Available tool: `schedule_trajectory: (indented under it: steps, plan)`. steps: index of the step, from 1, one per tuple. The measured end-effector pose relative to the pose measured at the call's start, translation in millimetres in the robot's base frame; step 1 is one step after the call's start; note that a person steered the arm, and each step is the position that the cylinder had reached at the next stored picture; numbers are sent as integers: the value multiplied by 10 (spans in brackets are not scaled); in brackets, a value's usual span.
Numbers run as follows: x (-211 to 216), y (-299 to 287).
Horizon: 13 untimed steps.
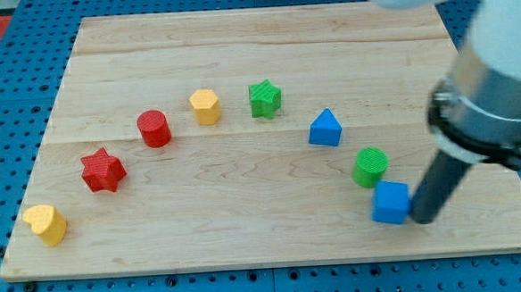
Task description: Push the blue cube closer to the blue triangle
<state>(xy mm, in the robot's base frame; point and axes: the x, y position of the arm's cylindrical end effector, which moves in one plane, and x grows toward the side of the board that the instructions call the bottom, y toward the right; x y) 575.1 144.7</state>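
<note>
The blue cube (391, 202) sits near the board's bottom right. The blue triangle (326, 128) lies up and to the left of it, right of the board's middle. A green cylinder (370, 167) stands between them, touching or nearly touching the cube's top edge. My tip (422, 219) is at the cube's right side, touching or almost touching it. The dark rod rises up to the right into the arm's body (491, 107).
Other blocks form an arc across the wooden board (247, 236): a green star (264, 98), a yellow hexagon (205, 106), a red cylinder (154, 128), a red star (103, 169) and a yellow block (47, 223) at the far left. A blue pegboard (0, 124) surrounds the board.
</note>
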Motion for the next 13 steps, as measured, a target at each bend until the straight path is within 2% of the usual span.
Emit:
schedule_trajectory:
  steps: [1,2,3,4,5,6,7,9,10,11,12,13]
  plan:
    - [-1,-801]
    - [-290,-1213]
    - [-399,-1043]
    - [-141,-715]
    - [-425,-459]
    - [-762,-945]
    - [-804,-1299]
    - [-308,-1387]
    - [-670,-1455]
    - [-725,-1455]
    - [-485,-1626]
    - [-675,-2172]
